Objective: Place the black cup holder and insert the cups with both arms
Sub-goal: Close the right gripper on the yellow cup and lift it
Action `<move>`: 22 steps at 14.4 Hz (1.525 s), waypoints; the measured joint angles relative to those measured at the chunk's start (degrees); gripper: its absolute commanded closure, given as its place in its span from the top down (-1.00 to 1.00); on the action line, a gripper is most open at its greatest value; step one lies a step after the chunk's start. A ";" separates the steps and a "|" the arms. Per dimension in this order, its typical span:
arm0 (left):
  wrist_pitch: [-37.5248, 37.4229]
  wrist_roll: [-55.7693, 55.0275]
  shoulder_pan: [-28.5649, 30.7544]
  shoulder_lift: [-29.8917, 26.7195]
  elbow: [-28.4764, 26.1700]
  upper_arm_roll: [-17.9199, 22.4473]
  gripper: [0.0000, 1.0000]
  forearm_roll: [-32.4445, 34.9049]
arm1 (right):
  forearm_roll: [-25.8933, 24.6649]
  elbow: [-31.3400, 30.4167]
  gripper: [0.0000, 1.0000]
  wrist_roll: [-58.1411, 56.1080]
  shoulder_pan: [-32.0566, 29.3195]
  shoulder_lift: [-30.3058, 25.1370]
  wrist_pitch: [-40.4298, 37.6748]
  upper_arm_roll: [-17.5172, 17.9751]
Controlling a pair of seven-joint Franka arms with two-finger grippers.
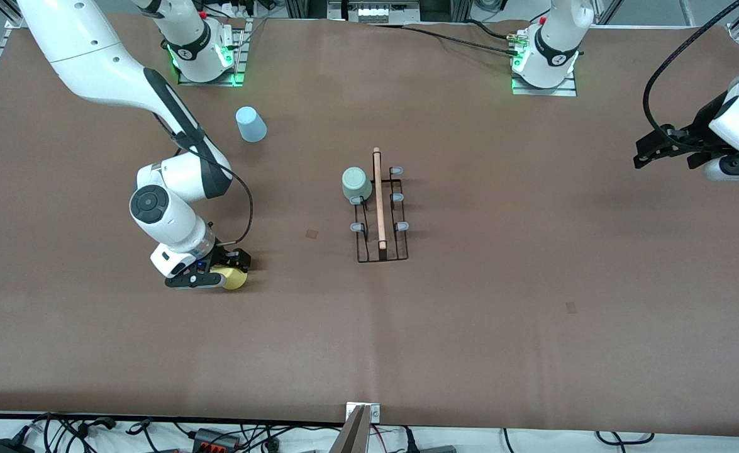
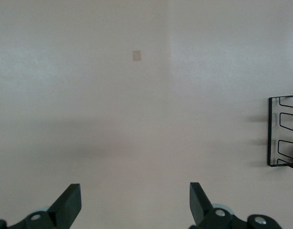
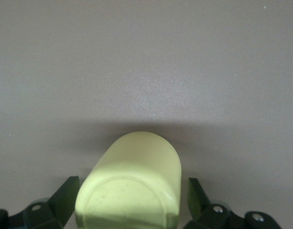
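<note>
Nearest the front camera, the yellow cup [image 1: 235, 277] sits on the brown table [image 1: 470, 327] between the right gripper [image 1: 218, 272] fingers, which flank it without clearly pinching. Mid-table, the black cup holder [image 1: 380, 214] runs its wooden handle [image 1: 378, 195] lengthwise toward that camera, the grey-green cup [image 1: 356, 184] on a peg, the blue cup [image 1: 251, 124] near the right arm's base. Spread wide, the left gripper [image 2: 135, 202] waits above bare table at its own end.

Robotics lab | brown-covered table [image 1: 470, 327] | bolted arm bases [image 1: 545, 60] | floor cables [image 1: 218, 437]
</note>
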 measured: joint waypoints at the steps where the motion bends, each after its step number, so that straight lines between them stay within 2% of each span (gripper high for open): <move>1: 0.00 0.01 0.00 0.00 0.00 0.00 1.00 0.00 | 0.00 0.00 1.00 0.00 0.19 0.12 0.25 -0.09; 14: 0.00 0.06 0.05 0.00 -0.07 -0.01 1.00 0.00 | -0.01 0.08 1.00 -0.06 1.55 0.28 0.63 -2.31; 15: 0.00 0.07 0.05 0.00 -0.07 -0.01 1.00 0.00 | -0.01 0.08 0.61 -0.06 1.68 0.28 0.64 -2.31; 17: 0.00 0.08 0.05 0.00 -0.07 -0.01 1.00 0.00 | -0.01 0.12 -0.33 -0.10 2.04 0.28 0.68 -2.31; 18: 0.00 0.08 0.05 0.00 -0.07 -0.01 1.00 0.00 | -0.12 0.22 -0.65 -0.18 2.26 0.26 0.71 -2.34; 19: 0.00 0.10 0.05 0.00 -0.07 -0.01 1.00 0.00 | -0.30 0.51 -0.84 -0.46 2.43 0.18 0.71 -2.38; 20: 0.00 0.12 0.05 0.00 -0.07 -0.02 1.00 0.00 | -0.75 0.78 -0.95 -1.47 2.58 0.19 0.68 -2.38; 22: 0.00 0.16 0.04 0.00 -0.07 -0.02 1.00 0.00 | -2.64 1.26 -0.99 -2.78 2.79 -0.02 0.19 -2.40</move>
